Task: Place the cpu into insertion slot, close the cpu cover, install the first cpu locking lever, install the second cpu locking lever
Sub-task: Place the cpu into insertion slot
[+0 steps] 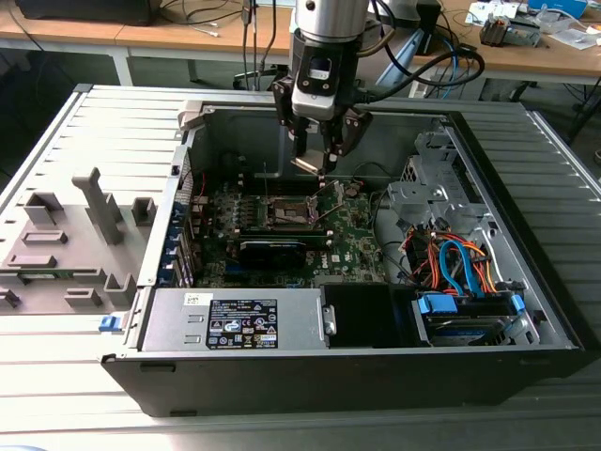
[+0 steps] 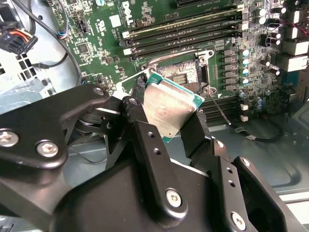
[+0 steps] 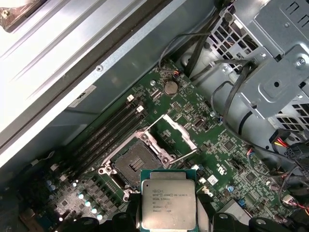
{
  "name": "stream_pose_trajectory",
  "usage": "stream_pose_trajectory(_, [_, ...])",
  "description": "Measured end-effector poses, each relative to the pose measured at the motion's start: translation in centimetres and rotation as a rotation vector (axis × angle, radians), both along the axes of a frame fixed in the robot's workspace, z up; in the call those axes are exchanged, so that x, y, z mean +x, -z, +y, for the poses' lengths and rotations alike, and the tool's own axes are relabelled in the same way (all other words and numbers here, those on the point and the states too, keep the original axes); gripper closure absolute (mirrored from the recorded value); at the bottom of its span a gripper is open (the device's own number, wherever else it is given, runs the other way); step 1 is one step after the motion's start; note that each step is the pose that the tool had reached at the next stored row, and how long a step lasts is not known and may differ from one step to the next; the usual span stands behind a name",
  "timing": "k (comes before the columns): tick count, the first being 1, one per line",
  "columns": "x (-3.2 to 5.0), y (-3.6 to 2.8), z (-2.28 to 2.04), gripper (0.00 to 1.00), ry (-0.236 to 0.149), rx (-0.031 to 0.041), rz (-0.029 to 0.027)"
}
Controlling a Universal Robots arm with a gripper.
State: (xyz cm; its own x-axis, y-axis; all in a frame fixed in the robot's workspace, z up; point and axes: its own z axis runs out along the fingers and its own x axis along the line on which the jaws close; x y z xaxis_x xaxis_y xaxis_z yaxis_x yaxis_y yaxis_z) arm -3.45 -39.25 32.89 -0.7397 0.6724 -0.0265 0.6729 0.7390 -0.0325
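Nearest in the exterior view, along the near wall of the open computer case (image 1: 357,371), lie a grey power supply (image 1: 239,321) on the left and a drive with blue clips (image 1: 467,310) on the right. A bundle of orange and blue cables (image 1: 453,258) rises just behind the drive. Beyond these the green motherboard (image 1: 352,240) lies flat on the case floor.

Near the board's middle sits the insertion slot (image 3: 131,166), a dark square socket with a metal rim, and nothing is seated in it. The cpu cover (image 3: 159,149) is swung up and away from the socket, so the board shows through its window. A thin locking lever (image 3: 183,154) stands free beside it. Long black memory slots (image 3: 110,129) run alongside the socket on its near and far sides.

Above the socket hangs the gripper (image 1: 315,163), pointing down from the arm. Its black fingers (image 2: 145,137) are pressed against two opposite edges of the cpu (image 2: 166,108), pinching it. The chip is tilted, with its silver-grey top facing out from the fingers. It is in the air, apart from the socket and a little to its far side, and it touches nothing on the board. In the first wrist view the cpu (image 3: 168,203) sits in front of the open socket with a clear gap between them.

Farthest back, past the case's far wall, stand wooden desks (image 1: 141,38).
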Motion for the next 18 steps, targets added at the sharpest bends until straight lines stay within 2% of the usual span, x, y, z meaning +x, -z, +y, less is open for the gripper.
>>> stream_pose_trajectory(18, [0.0,0.09,0.0,0.45,0.093,-0.0155,-0.0001])
